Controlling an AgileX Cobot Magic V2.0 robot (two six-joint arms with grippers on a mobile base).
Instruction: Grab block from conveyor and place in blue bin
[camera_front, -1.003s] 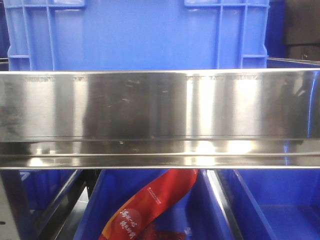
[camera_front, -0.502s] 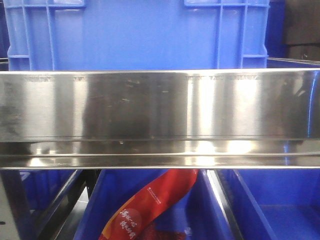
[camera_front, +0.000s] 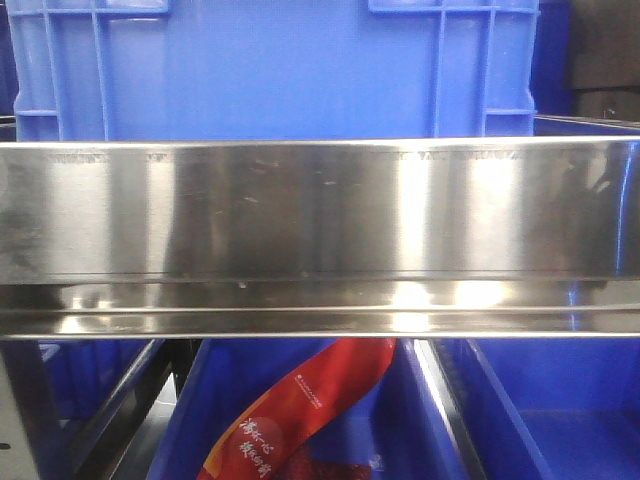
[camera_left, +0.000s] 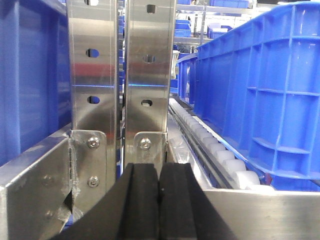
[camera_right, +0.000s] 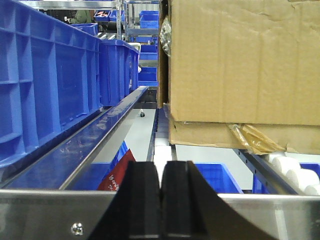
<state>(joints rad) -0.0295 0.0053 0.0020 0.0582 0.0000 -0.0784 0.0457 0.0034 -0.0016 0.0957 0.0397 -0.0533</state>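
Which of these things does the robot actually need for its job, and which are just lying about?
For the job: blue bins, one presumably the target; left fingers and right fingers, both closed. No block in view.

Lying about: red packet; cardboard box; steel rail; steel uprights.

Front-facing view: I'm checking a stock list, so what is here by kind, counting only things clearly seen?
Large blue ribbed plastic crate above the rail: 1
Shiny steel rail: 1
Blue plastic bins below the rail: 3
Red printed packet: 1
Total: 6
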